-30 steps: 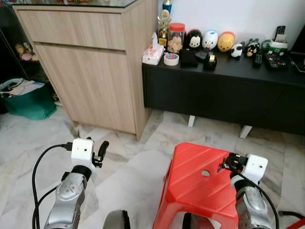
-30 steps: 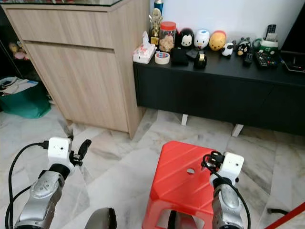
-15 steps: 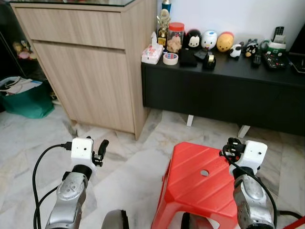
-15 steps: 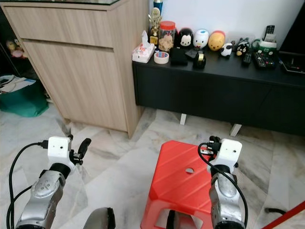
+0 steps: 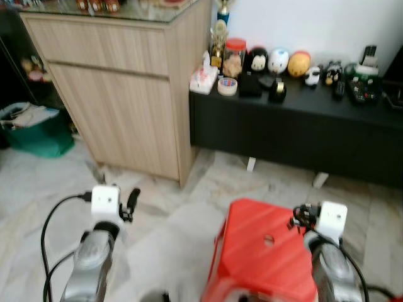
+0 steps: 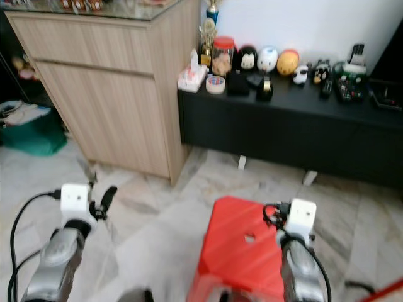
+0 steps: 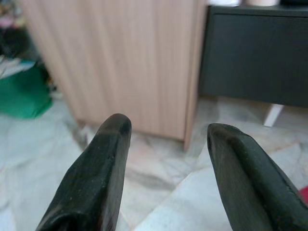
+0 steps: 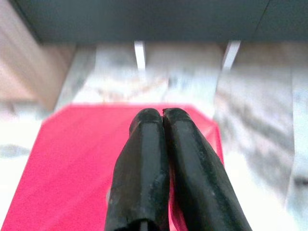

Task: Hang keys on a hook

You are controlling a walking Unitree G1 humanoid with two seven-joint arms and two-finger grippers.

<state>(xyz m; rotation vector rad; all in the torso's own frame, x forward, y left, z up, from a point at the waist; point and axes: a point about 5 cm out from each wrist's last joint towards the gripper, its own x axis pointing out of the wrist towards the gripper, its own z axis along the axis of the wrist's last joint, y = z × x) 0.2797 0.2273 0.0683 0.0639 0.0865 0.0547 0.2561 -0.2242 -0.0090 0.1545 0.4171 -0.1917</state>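
A long black low cabinet (image 5: 296, 126) runs along the far wall, its surface crowded with small figurines and jars, beside a pale wood-grain cupboard (image 5: 119, 94) — marble floor (image 6: 145, 207) below. A glossy red plastic stool (image 5: 264, 251) stands near. Left gripper (image 7: 166, 139) fingers apart; right gripper (image 8: 161, 115) fingers together above the stool. I cannot make out the keys or a hook.

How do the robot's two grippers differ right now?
The left gripper has its fingers spread apart with nothing between them; the right gripper has them pressed together. The left points over marble floor toward the wooden cabinet; the right sits above the red stool. Both have black fingers.
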